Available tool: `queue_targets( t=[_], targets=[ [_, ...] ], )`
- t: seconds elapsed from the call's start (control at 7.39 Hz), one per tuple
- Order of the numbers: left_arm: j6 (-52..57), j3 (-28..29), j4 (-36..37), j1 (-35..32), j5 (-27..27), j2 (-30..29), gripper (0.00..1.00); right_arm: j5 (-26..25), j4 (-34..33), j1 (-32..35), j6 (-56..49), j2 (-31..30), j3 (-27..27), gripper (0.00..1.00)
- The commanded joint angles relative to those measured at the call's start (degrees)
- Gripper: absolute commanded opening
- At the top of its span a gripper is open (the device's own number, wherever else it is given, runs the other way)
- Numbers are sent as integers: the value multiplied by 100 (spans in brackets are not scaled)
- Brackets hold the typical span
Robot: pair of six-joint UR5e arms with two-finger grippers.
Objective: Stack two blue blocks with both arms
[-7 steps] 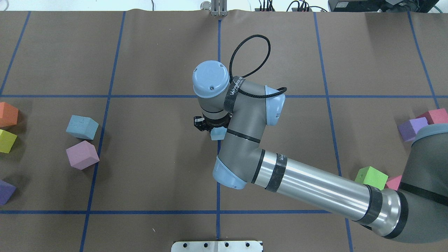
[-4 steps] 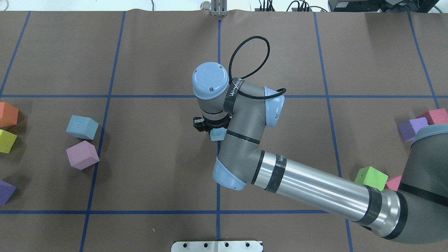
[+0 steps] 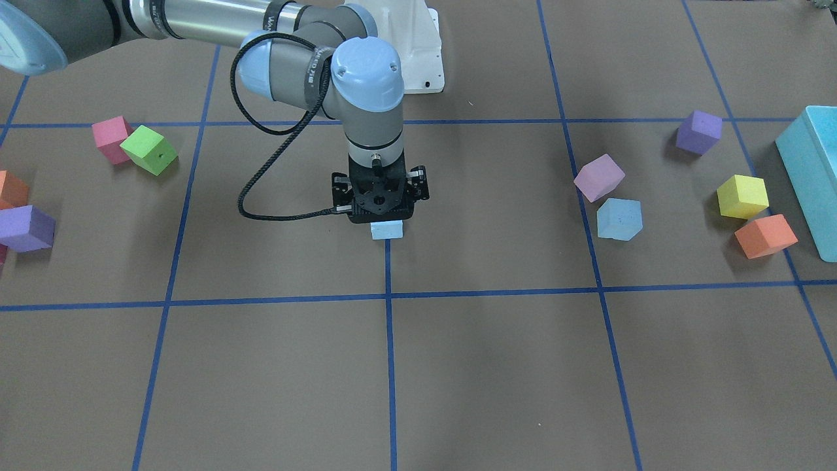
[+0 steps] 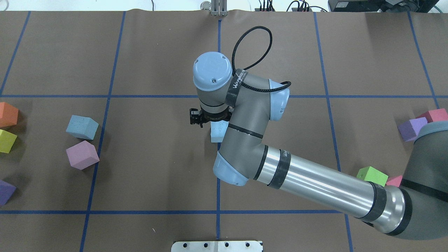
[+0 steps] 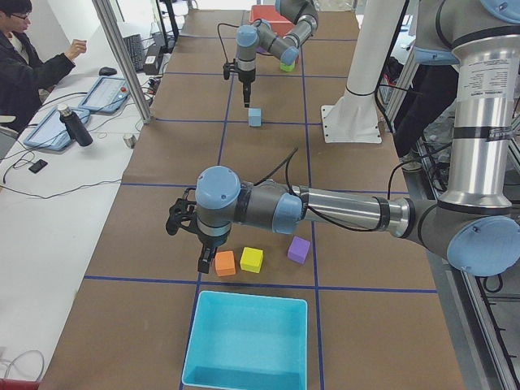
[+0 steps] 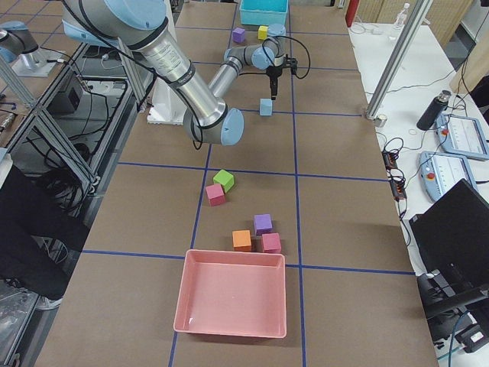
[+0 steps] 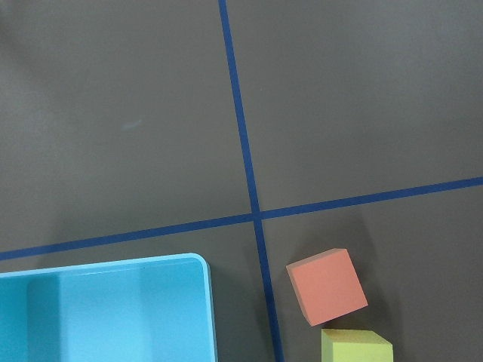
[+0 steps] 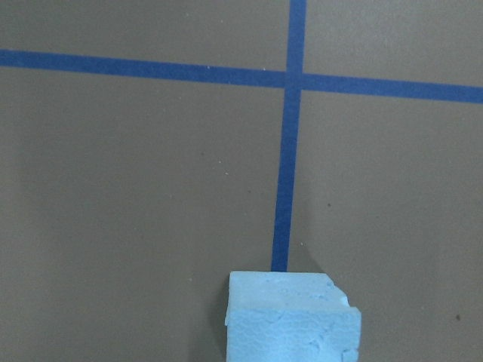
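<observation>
My right claw (image 3: 379, 214) is released and hangs just above a blue block (image 3: 386, 229), which stands free on the counter (image 3: 497, 366). The second blue block (image 3: 619, 219) lies well apart from it, on the left arm's side. I cannot tell the state of the left claw (image 5: 202, 262).

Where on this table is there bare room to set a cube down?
Bare: the squares beyond the far tape line, and the patch between the central blue block and the left blue block. Crowded: both table ends, by the orange cube and the right-end purple cube.
</observation>
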Motion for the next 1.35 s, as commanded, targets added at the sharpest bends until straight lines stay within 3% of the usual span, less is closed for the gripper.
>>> queue_targets(
  t=[0.0,0.14,0.27,0.41,0.54,0.81,1.22],
  targets=[
    [-9,-46,-602,91,-232,-18,98,434,-93,776,-892,-587,419,100],
    [-314,49,-1444,335,-171,-18,98,599,-93,1074,-1402,-1157,839,100],
    [-700,41,-1556,868,-110,-340,98,897,-93,1443,-1790,-1745,1270,100],
    [-1217,24,-1601,1230,-91,-448,98,1248,-93,1890,-2429,-2195,1422,100],
    [-1605,-11,-1593,1495,257,-623,99,1452,-102,2338,-3044,-2574,1467,100],
    [-2335,-38,-1549,2127,733,-782,100,1480,-93,3016,-4281,-3792,1966,100],
    [-2994,-38,-1549,2717,926,-993,100,1489,-93,4430,-6795,-5315,2039,100]
  ],
)
